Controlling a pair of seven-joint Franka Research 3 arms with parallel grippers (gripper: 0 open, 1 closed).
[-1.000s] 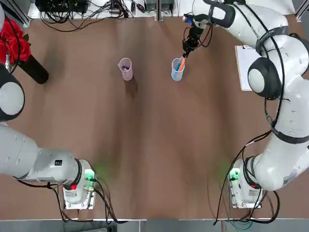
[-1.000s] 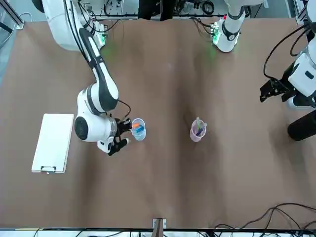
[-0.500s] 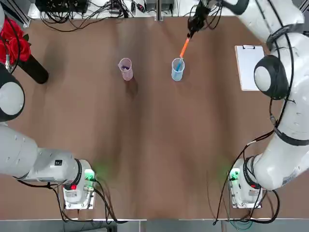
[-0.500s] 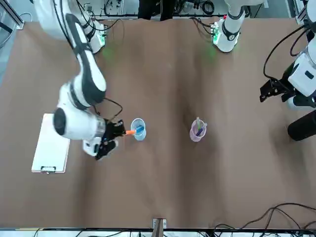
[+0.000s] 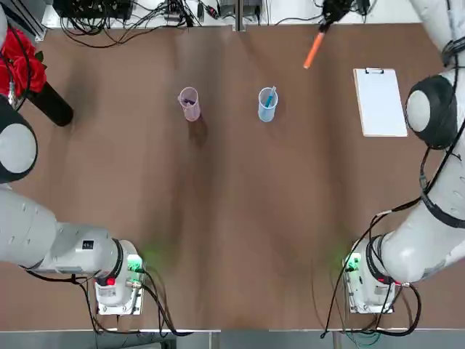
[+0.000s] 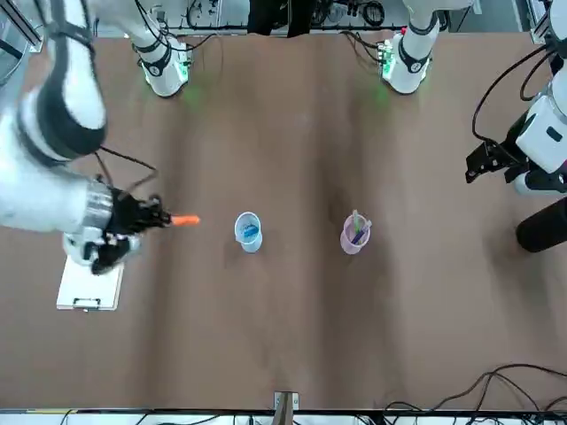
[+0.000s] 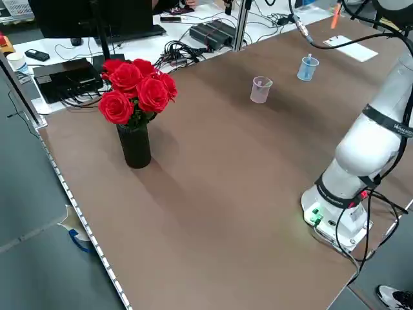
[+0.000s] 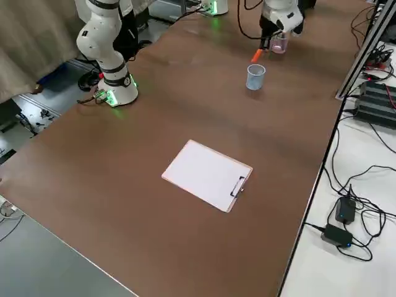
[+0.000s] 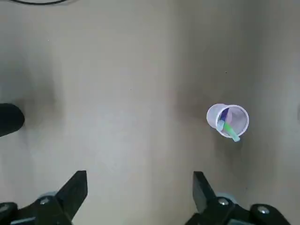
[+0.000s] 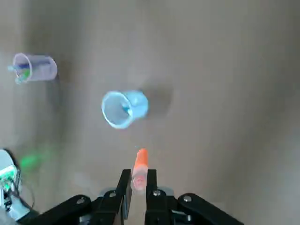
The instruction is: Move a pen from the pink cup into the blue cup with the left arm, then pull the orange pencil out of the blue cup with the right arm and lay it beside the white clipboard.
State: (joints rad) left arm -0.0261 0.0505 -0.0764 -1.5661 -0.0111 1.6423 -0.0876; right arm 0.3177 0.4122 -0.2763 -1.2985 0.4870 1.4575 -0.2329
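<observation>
The right gripper is holding the orange pencil in the air, its jaws closing narrowly on one end while the bright-orange length is sticking out past the fingertips. Measured from the blue cup, the pencil is hanging to the robot's right and farther from the arm bases, well clear of the rim and tilting slantwise.

The blue cup itself is standing upright on the brown table, and the light-blue pen is leaning inside it, with its upper end showing at the rim.

The pink cup is standing to the robot's left of the blue cup, the two staying apart. It is holding a green pen and a dark purple-blue pen, both leaning against its wall.

The white clipboard is lying flat to the robot's right of the blue cup — its metal clip is sitting on the short edge farther from the arm bases.

The left gripper is idling well to the robot's left of the blue cup, beyond the pink cup, its jaws standing wide with nothing between them. Also far to that side of the blue cup, a black vase is holding red roses.
</observation>
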